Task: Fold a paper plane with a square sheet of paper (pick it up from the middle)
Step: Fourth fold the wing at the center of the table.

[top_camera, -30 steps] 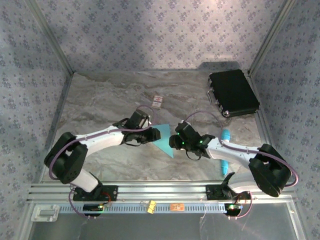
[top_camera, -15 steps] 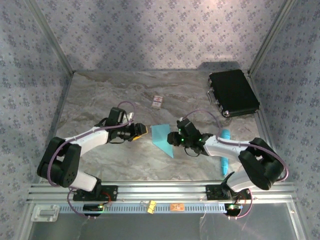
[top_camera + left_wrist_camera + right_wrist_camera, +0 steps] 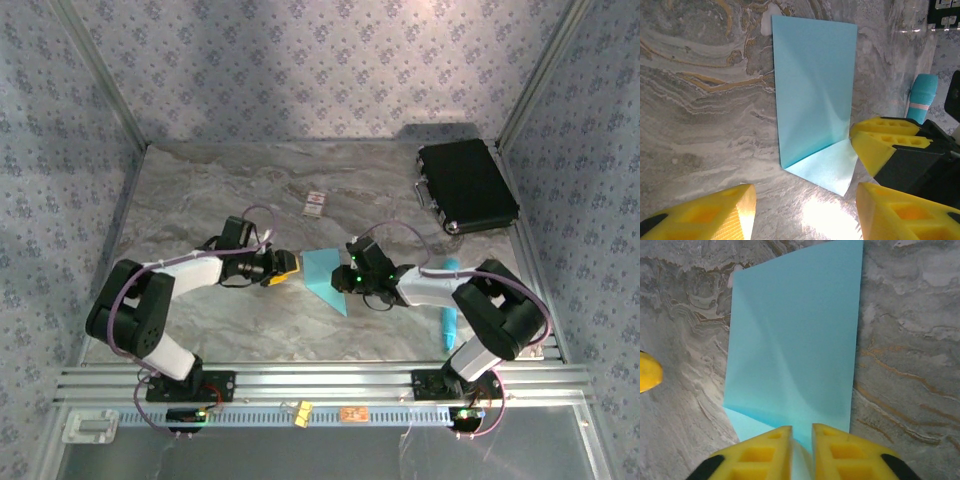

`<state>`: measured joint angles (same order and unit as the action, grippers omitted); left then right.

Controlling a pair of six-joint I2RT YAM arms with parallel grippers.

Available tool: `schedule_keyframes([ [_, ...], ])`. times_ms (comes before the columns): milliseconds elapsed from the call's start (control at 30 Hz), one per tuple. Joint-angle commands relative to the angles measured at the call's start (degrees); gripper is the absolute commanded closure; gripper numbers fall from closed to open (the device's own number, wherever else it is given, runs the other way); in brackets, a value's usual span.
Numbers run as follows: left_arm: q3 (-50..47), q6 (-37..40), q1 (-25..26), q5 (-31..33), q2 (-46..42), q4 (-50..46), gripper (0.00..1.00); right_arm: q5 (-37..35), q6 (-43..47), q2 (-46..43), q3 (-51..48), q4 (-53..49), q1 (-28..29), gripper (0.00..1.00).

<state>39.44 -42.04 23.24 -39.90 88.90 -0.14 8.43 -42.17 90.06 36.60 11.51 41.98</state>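
**Sheet Edge Pinched by Right Jaws; Fold at Risk**

The right gripper (image 3: pixel 801 432) was closed to a slit on one short edge of the square sheet of paper (image 3: pixel 795 340). The left gripper (image 3: pixel 805 210) was held wide apart, empty, just beside it. If only one layer were pinched, the fold could be pulled open. The sheet lay on the table (image 3: pixel 200 200) between the grippers, folded into a light-blue shape with a slanting triangular end.

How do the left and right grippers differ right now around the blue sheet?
The left gripper has its jaws wide open; the right gripper is pinched shut. The left holds nothing and sits clear of the sheet of paper; the right grips its edge. Both are yellow-tipped and face the sheet.
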Motion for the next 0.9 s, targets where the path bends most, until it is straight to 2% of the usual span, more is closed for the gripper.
schedule_keyframes([
  [0,2.1,-0.2,-0.3,-2.1,0.7,1.5,0.45,0.3,0.3,-1.3,-0.1,1.3,-0.3,0.87],
  [467,5.4,-2.0,1.8,-4.0,5.6,2.6,0.41,2.2,-1.3,-4.1,-6.1,9.9,-1.8,0.9],
  [867,10.2,-2.5,4.3,-4.3,11.2,2.6,0.42,2.1,-1.3,-4.9,-7.7,10.8,-2.4,0.9],
])
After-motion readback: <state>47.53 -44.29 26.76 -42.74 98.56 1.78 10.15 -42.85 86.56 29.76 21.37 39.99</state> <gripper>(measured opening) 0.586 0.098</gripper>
